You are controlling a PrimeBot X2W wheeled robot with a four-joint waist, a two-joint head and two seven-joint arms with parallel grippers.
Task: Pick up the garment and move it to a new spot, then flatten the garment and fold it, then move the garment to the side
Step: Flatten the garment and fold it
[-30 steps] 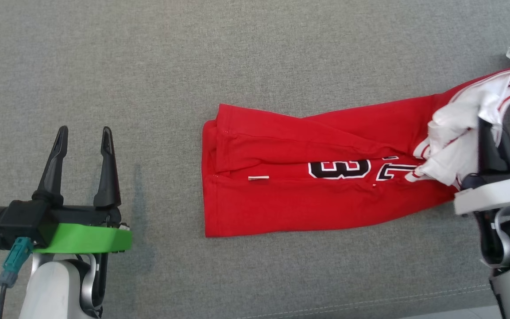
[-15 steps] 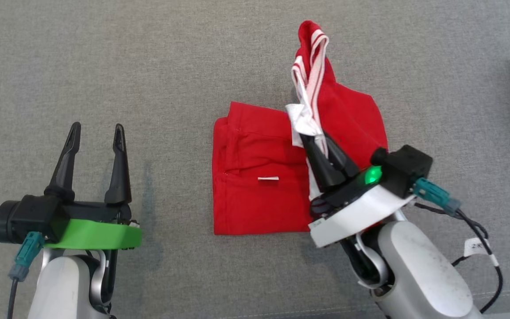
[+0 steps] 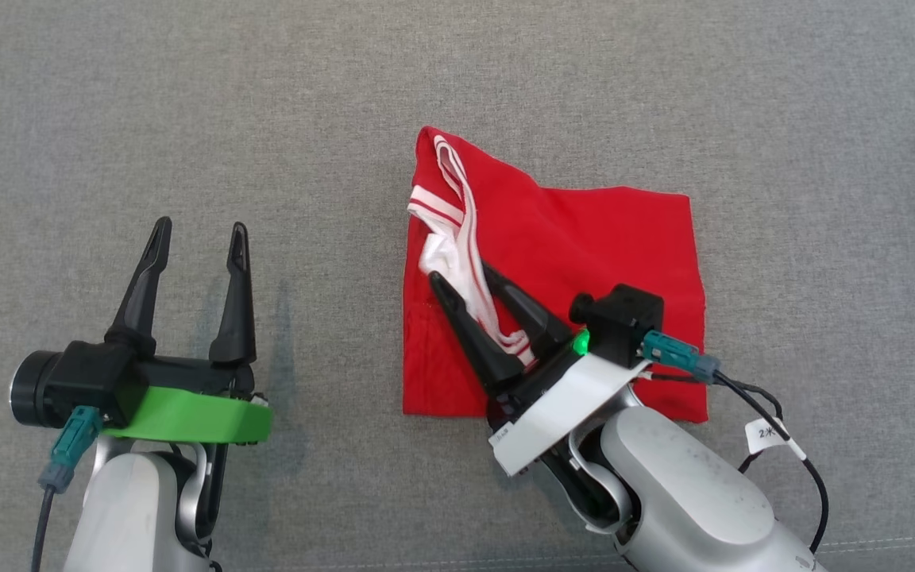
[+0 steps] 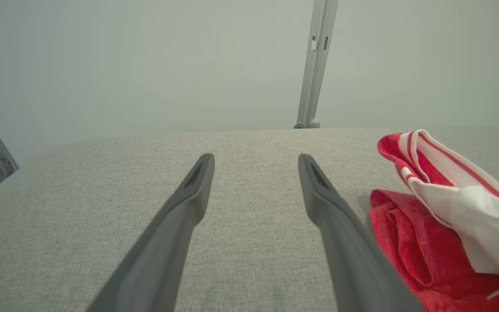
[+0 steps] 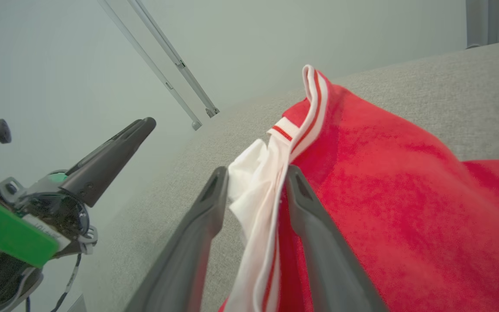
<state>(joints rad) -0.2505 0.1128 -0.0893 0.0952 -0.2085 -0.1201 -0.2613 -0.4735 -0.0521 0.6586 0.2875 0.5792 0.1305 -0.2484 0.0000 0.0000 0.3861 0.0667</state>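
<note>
Red sports jersey (image 3: 584, 262) lies near the middle of the grey cloth-covered counter (image 3: 187, 95), doubled over into a rough square, with its white striped trim (image 3: 445, 230) heaped along the left edge of the top layer. The right gripper (image 3: 461, 276) is still moving above that left side, its fingers a narrow way apart with the trim running up between them. The wrist view shows cloth filling the gap, but I cannot tell whether they pinch it or it merely lies there. The left gripper (image 3: 199, 229) hovers over bare counter well left of the jersey, fingers wide and holding nothing. Handling, as I judge it: light, limp knit with no stiffness, which will sag and slide over itself, and the loose top layer will drag if pulled from one point. The banded trim is thicker and makes the surest hold. For shifting the whole stack, a pinch through both layers at a folded edge should keep it together. Against a second ago: the jersey then lay stretched long across the counter, number print showing, with the right fingers clamped on its white end far to the right. That end has been carried across onto the left half, the print is covered, and the fingers have parted. The head view itself has also shifted. The left gripper looks unchanged.
</note>
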